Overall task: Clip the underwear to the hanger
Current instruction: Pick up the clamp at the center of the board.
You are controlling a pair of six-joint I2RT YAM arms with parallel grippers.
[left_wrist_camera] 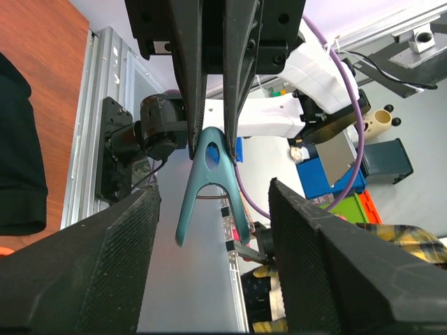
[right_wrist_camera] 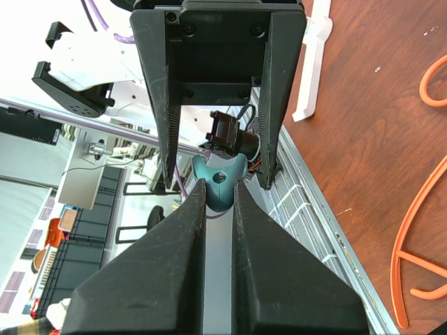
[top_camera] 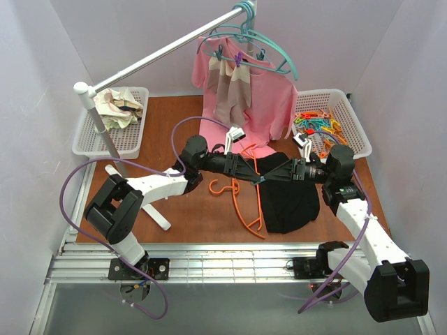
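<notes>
The orange hanger lies flat on the brown table, and part of its frame shows in the right wrist view. The black underwear lies spread beside it on the right, its edge also in the left wrist view. Both grippers meet tip to tip above the hanger's bar. My right gripper is shut on a teal clip. My left gripper is open, its fingers on either side of the clip's splayed legs without touching them.
A white basket of coloured clips stands at the back right. Another basket with cloth stands at the back left. A rack pole carries teal hangers, a pink shirt and a beige cloth; its white foot lies on the table.
</notes>
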